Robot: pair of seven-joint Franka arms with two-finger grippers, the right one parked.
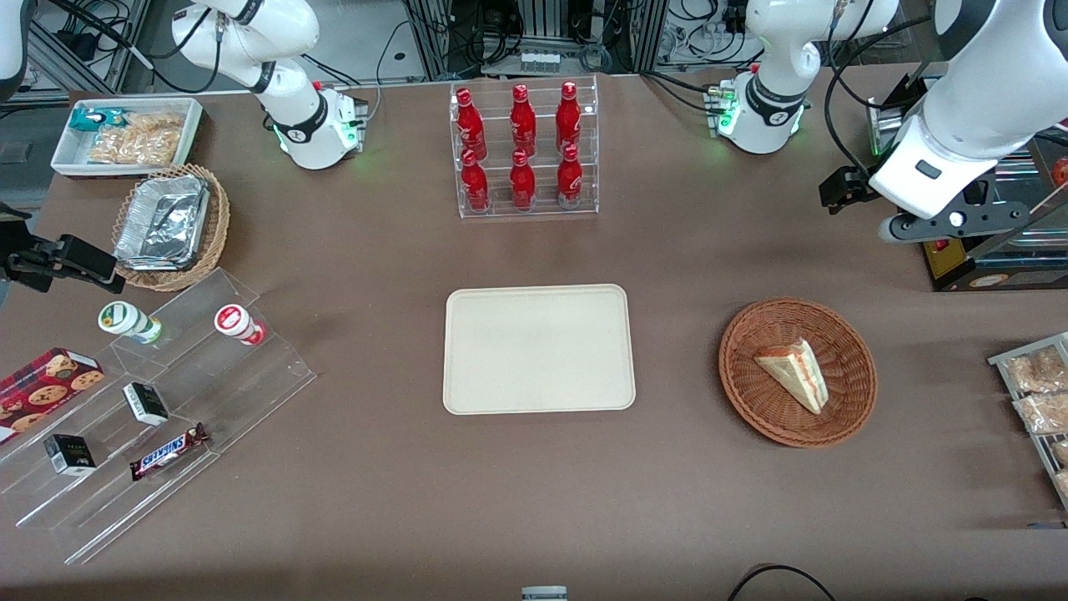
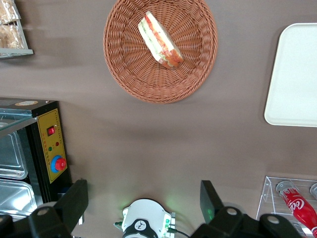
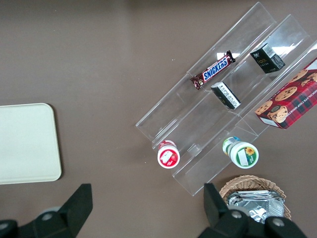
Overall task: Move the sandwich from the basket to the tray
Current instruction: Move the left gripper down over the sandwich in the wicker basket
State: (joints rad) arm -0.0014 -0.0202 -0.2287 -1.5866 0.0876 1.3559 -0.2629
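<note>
The sandwich [image 1: 794, 373], a pale bread wedge with red and green filling, lies in the round orange-brown wicker basket [image 1: 751, 392]. Both also show in the left wrist view: the sandwich [image 2: 159, 40] and the basket [image 2: 148, 84]. The beige tray [image 1: 538, 349] lies flat beside the basket, toward the parked arm's end, with nothing on it. It also shows in the left wrist view [image 2: 294, 74]. My left gripper [image 1: 841, 189] hangs high above the table, farther from the front camera than the basket. In the left wrist view the gripper [image 2: 143, 198] is open and empty.
A clear rack of red bottles [image 1: 524, 150] stands farther from the front camera than the tray. A black machine with a yellow panel [image 2: 49, 148] and a wire rack of snack bags [image 1: 1039, 392] sit at the working arm's end. A stepped acrylic display [image 1: 150, 401] stands at the parked arm's end.
</note>
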